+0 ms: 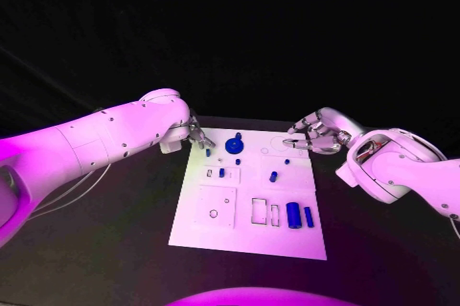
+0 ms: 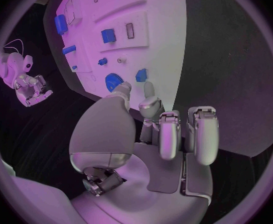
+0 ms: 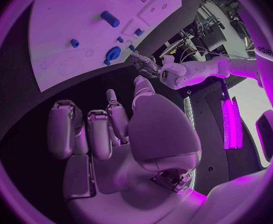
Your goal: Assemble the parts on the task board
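The white rectangular task board (image 1: 251,236) lies at the head view's centre, small blue plastic parts (image 1: 293,215) on it. Left hand (image 1: 195,136) and right hand (image 1: 316,137) hover at its upper corners, fingers loosely apart, holding nothing.

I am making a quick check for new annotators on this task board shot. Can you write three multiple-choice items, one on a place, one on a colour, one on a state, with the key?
1. Where is the left hand?
A. at the far left corner of the task board
B. at the board's near right corner
C. off the table

2. What colour is the gear?
A. white
B. blue
C. black

3. What does the right hand hold?
A. the gear
B. a blue cylinder
C. nothing

Key: 1 A, the head view shows its fingers at the board's far left corner by the gear. 2 B, it is blue against the white board. 3 C, its fingers are apart with nothing in them.
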